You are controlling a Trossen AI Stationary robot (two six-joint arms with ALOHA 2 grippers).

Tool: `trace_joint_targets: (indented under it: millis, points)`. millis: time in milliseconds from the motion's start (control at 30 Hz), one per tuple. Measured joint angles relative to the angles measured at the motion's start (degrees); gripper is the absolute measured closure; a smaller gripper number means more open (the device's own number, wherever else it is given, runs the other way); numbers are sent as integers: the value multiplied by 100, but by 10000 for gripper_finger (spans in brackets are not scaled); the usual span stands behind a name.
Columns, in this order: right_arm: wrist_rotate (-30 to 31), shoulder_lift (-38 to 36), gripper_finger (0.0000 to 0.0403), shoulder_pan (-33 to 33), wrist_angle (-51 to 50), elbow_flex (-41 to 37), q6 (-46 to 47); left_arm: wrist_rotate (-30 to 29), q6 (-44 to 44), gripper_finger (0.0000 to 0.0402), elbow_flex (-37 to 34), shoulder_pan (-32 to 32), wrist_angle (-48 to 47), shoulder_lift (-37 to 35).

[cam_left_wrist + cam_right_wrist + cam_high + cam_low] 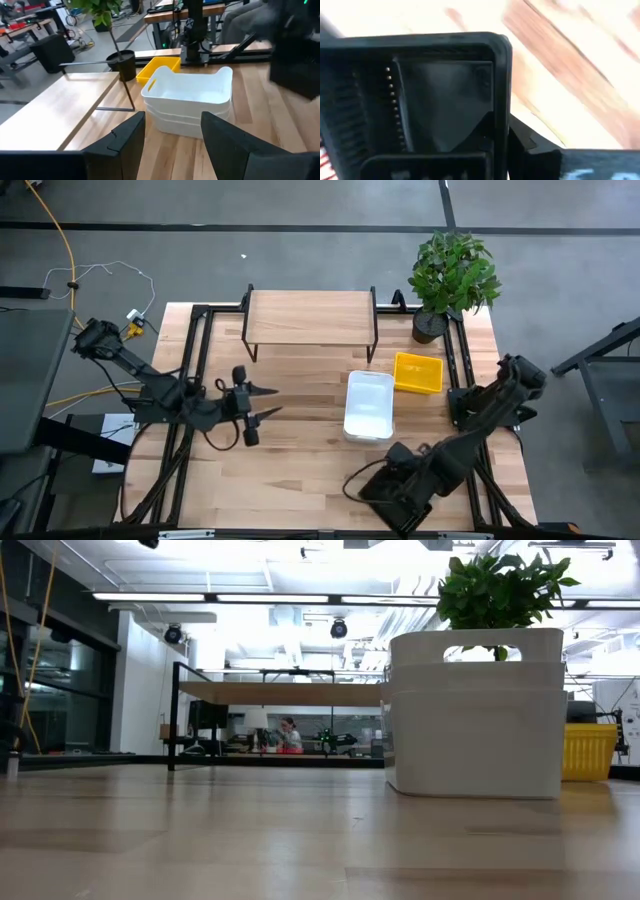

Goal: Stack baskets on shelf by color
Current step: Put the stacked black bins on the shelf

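Observation:
Two white baskets (369, 404) sit nested in one stack on the table, right of centre. A yellow basket (417, 372) stands behind them to the right. The shelf (310, 317) stands at the far edge with a bare top. My right gripper (395, 480) is near the front edge, right of centre, shut on a black basket (445, 100) that fills the right wrist view. My left gripper (268, 402) hangs open above the table's left half. Its fingers (125, 140) point at the white stack (187, 102). My right gripper comes from above, pointing steeply down, and holds the black basket at the top edge of one wall (501, 95). A dark finger (525, 145) shows just outside that wall; the other finger shows inside the basket. Whether the basket is clear of the table I cannot tell.
A potted plant (452, 275) stands at the far right corner, beside the shelf's right legs. Black frame rails (190, 360) run along the table's left and right sides. Bare wood lies between the two grippers and in front of the shelf.

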Motion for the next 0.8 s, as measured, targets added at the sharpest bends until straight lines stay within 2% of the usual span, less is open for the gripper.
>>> trace_joint_targets:
  millis: [133,233,300,433,500,633,800]
  points:
    - [1142,-16,400,-251,-485,1015,-1001,-187,12,222,0,-138,-3,4]
    - [2407,-16,399,-728,-1038,1681,-1719,-277,11,222,0,-212,1,6]
    - [3031,-24,400,-1158,-1455,2046,-2144,-299,1,222,0,-277,5,6]
    - [3729,-24,401,-2229,-1514,2397,-2923,-296,-4,222,0,-442,-1,6]
    - [3805,-24,401,-2833,-1135,2411,-3332,-299,-4,222,0,-525,1,6]
    - [3448,-24,400,-3990,-402,2277,-4098,-405,10,222,0,-675,14,4]
    - [2508,-13,400,-5325,-255,2206,-4555,-557,-7,222,0,-795,16,6]
